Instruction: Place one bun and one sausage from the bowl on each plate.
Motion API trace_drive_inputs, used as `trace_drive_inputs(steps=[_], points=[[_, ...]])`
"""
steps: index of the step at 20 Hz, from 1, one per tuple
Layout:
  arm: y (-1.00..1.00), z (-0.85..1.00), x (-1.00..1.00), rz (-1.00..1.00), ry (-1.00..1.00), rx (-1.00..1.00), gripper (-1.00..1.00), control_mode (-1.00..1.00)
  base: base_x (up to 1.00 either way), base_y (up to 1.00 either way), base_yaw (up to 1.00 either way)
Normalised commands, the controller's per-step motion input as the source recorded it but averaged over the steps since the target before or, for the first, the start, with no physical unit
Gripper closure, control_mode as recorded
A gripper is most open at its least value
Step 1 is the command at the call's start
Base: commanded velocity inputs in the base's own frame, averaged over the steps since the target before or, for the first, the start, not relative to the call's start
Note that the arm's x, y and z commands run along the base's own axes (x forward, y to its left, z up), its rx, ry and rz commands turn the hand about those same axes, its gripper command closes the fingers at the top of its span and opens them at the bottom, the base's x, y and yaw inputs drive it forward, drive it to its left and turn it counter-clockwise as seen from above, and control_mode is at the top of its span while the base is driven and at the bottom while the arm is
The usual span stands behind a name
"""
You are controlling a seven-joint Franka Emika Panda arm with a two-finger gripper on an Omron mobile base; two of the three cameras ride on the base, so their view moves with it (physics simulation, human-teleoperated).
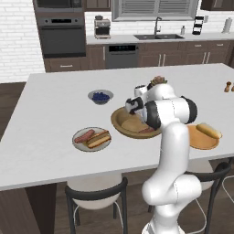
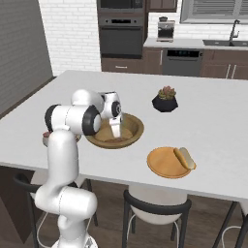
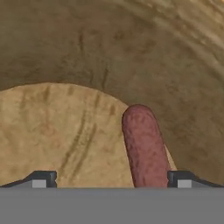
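The wooden bowl (image 1: 119,119) (image 2: 135,127) sits mid-table with my gripper (image 2: 115,132) (image 3: 111,179) lowered into it, jaws open. In the hand view a reddish sausage (image 3: 145,146) lies on the bowl's pale floor (image 3: 65,131), between my fingertips and close to the right fingertip (image 3: 180,177), untouched. The grey-rimmed plate (image 1: 78,142) at the left carries a sausage (image 1: 84,135) and a bun (image 1: 99,139). The orange plate (image 1: 199,139) (image 2: 164,163) at the right carries a bun (image 1: 209,130) (image 2: 184,158).
A small grey bowl of blue berries (image 1: 100,96) stands behind the grey-rimmed plate. A black pot with a plant (image 1: 158,81) (image 2: 165,100) stands beyond the wooden bowl. Shakers (image 1: 227,86) are at the far right. Dark stools (image 1: 96,194) line the table's near edge.
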Motion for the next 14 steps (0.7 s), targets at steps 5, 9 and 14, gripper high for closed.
trace_drive_inputs(steps=[5, 9, 14], points=[[0.0, -0.19, 0.23, 0.16, 0.0, 0.07, -1.0, -1.0, 0.0, 0.0, 0.0], [0.0, -0.18, 0.31, 0.18, 0.0, 0.06, -1.0, -1.0, 0.0, 0.0, 0.0], [-0.01, -0.3, -0.28, 0.16, -0.02, 0.02, -1.0, -1.0, 0.0, 0.0, 0.0]])
